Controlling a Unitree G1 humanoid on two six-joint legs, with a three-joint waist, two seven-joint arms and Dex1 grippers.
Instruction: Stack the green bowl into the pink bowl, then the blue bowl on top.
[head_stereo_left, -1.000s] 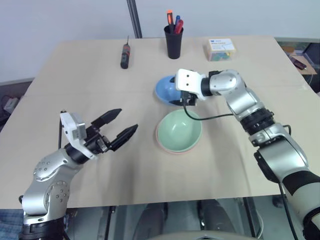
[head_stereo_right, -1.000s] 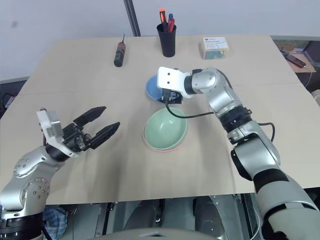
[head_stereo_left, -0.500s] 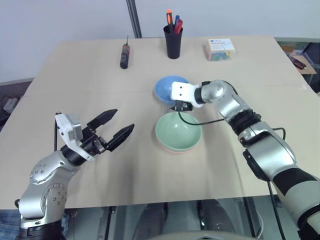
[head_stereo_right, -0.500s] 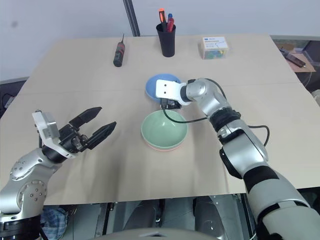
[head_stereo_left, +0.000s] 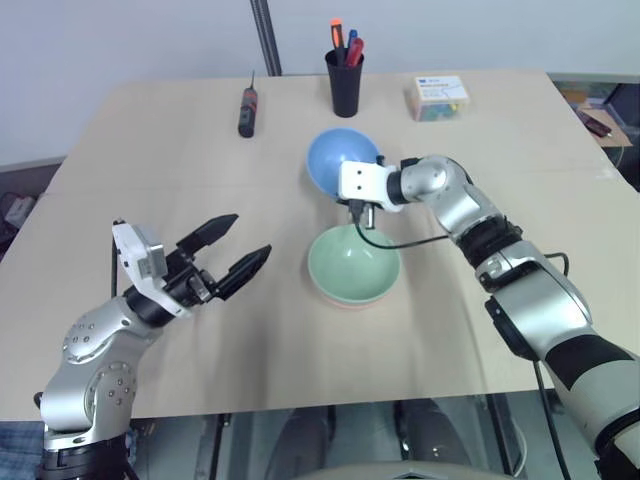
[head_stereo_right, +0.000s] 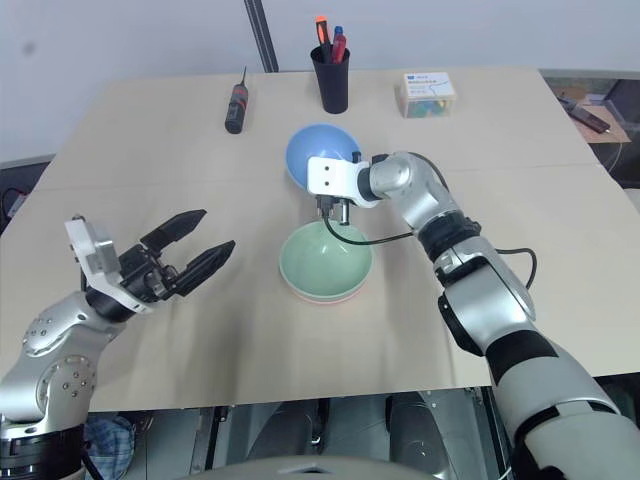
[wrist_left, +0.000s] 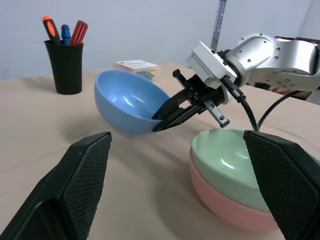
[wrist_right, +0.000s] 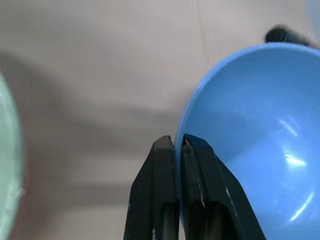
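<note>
Blue bowl (head_stereo_left: 343, 160): tilted, rim pinched by right gripper (wrist_left: 156, 123). Green bowl (head_stereo_left: 353, 262): nested in pink bowl (wrist_left: 227, 205), just nearer. Left gripper (head_stereo_left: 245, 247): fingers spread, empty, far left.

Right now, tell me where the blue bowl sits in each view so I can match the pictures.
Left eye view: the blue bowl is tilted, above centre, just beyond the green bowl.
Right eye view: blue bowl, above centre.
Left wrist view: blue bowl, left of centre, rim pinched by the right gripper.
Right wrist view: blue bowl, right side.
Shared landmark: the right gripper shut on the bowl's rim.
</note>
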